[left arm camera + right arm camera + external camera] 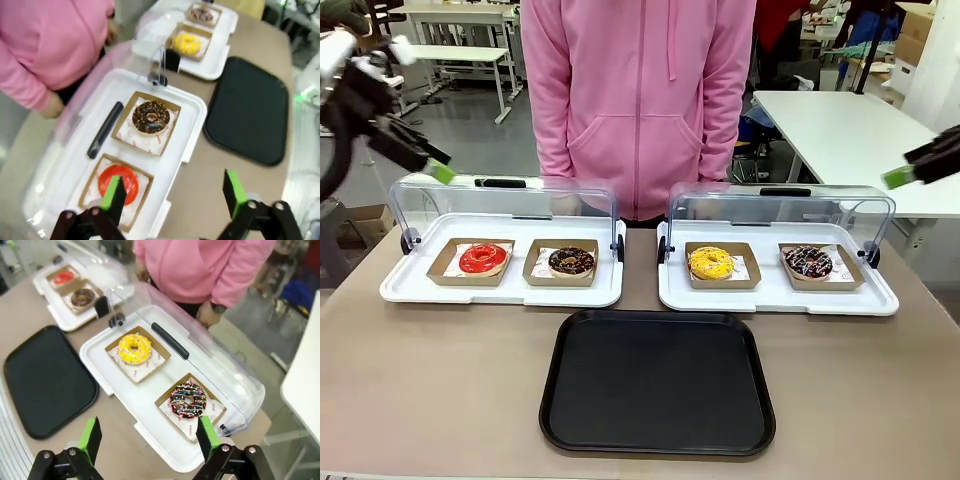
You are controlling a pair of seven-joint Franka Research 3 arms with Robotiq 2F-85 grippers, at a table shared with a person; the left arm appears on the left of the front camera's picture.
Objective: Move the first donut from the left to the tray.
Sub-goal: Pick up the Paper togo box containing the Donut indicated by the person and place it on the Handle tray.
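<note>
**Front view.** The left fingers (440, 171) hang high above the far left corner of the left white tray (500, 292), angled down and inward. The right fingers (899, 178) hang high beyond the right white tray (778, 300), mirroring that pose. A person in a pink hoodie (638, 100) stands at the far edge. There are two white trays, each with one clear lid (505, 205) tipped back. Four donuts each sit in a brown holder: red donut (484, 258), chocolate donut (571, 262), yellow donut (711, 263) and sprinkled donut (808, 262). The red donut sits leftmost in the left white tray. One black tray (657, 385) lies nearer the robot, centred below the gap between the white trays, with bare tabletop (440, 380) on both sides of it.

**Left wrist view.** The left fingers (114, 195) are spread wide and grip nothing. One pad overlaps the red donut (129, 182) in the picture. The chocolate donut (150, 117) sits beside it, and the black tray (247, 112) lies across a strip of tabletop.

**Right wrist view.** The right fingers (91, 440) are spread wide and grip nothing, above the near rim of the right white tray (107, 375). The yellow donut (133, 348) and sprinkled donut (188, 400) lie ahead. The black tray (45, 380) is alongside, and the red donut (63, 277) is far off.
</note>
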